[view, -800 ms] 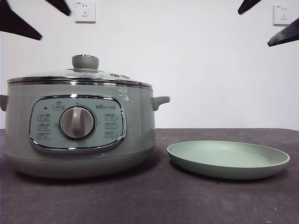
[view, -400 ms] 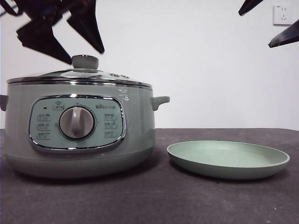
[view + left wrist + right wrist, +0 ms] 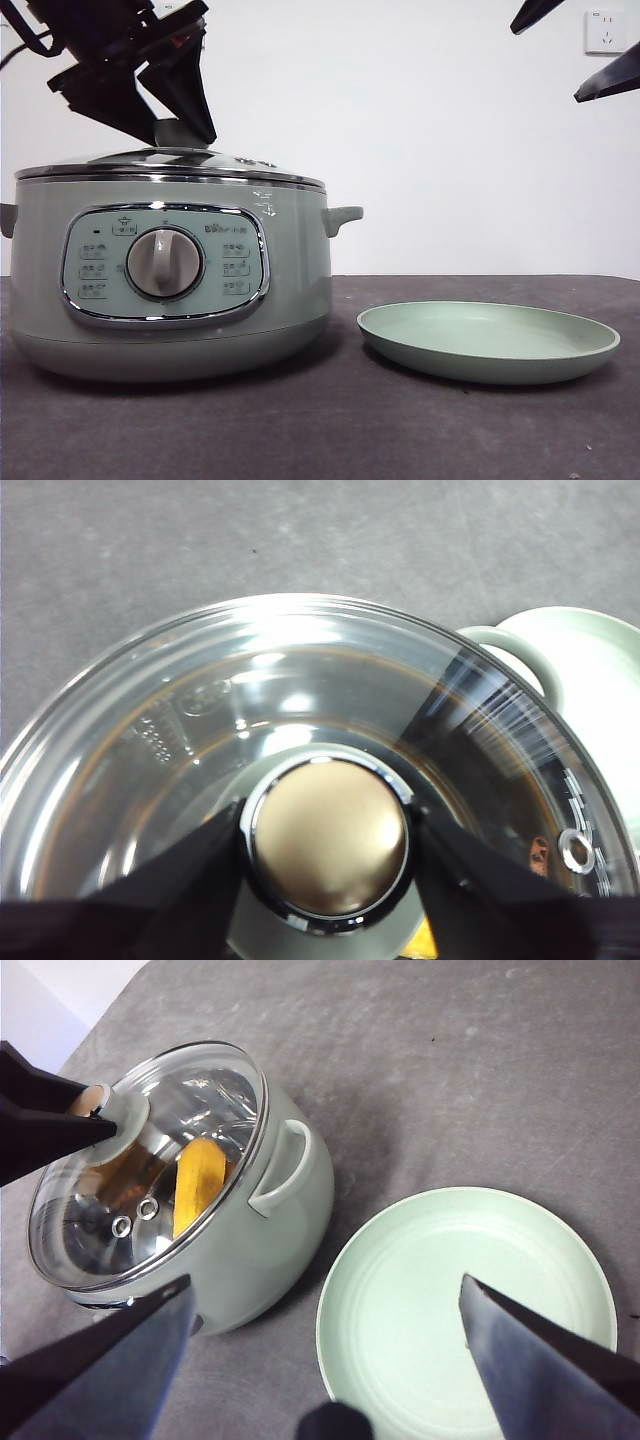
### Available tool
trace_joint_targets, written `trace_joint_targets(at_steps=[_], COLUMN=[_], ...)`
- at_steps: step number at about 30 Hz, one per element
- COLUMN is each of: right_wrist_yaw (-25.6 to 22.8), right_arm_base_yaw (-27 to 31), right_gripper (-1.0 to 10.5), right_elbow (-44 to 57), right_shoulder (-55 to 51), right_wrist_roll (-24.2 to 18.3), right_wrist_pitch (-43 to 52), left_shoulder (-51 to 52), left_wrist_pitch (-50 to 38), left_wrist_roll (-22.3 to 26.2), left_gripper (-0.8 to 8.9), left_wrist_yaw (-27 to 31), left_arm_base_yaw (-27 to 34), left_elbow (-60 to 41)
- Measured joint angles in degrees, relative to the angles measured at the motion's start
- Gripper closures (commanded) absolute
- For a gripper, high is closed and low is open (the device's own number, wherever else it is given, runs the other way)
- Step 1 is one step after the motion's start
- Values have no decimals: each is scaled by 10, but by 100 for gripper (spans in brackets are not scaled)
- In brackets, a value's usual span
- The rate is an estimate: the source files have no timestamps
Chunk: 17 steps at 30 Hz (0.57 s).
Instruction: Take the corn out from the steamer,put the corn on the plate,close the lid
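The steamer [image 3: 170,300] stands at the left of the table with the glass lid [image 3: 240,165] on it. My left gripper [image 3: 182,140] has come down over the lid's knob [image 3: 327,835]. Its jaws are open, one on each side of the knob and close to it. Through the glass, the right wrist view shows the yellow-orange corn [image 3: 198,1182] lying inside the steamer. The pale green plate [image 3: 488,345] sits empty to the right of the steamer. My right gripper [image 3: 325,1290] hangs open high above the plate and holds nothing.
The steamer's side handle [image 3: 343,217] points toward the plate. Dark grey table [image 3: 330,430] stretches in front of both. Two small vent holes [image 3: 135,1215] sit in the lid near its rim. A white wall with sockets [image 3: 605,32] stands behind.
My left gripper has come down from the top left corner to the lid's knob and now straddles it. The lid, plate and right arm have not moved.
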State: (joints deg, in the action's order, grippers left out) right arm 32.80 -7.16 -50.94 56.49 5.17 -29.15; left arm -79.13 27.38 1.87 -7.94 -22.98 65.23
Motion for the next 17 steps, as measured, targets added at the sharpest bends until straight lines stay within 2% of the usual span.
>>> trace_joint_targets(at_steps=[4, 8, 14, 17], right_wrist_yaw=[0, 0, 0, -5], right_arm_base_yaw=[-11, -58, -162, -214], right_gripper=[505, 505, 509, 509], right_elbow=[0, -3, -101, -189], right_shoulder=[0, 3, 95, 181], right_wrist_roll=[2, 10, 19, 16], right_wrist_pitch=[4, 28, 29, -19], left_shoulder=[0, 23, 173, 254], left_wrist_pitch=[-6, -20, -34, -16], left_wrist_roll=[5, 5, 5, 5], left_gripper=[822, 822, 822, 822], left_wrist_yaw=[0, 9, 105, 159], left_arm_base_yaw=[0, 0, 0, 0], left_elbow=[0, -10, -11, -11])
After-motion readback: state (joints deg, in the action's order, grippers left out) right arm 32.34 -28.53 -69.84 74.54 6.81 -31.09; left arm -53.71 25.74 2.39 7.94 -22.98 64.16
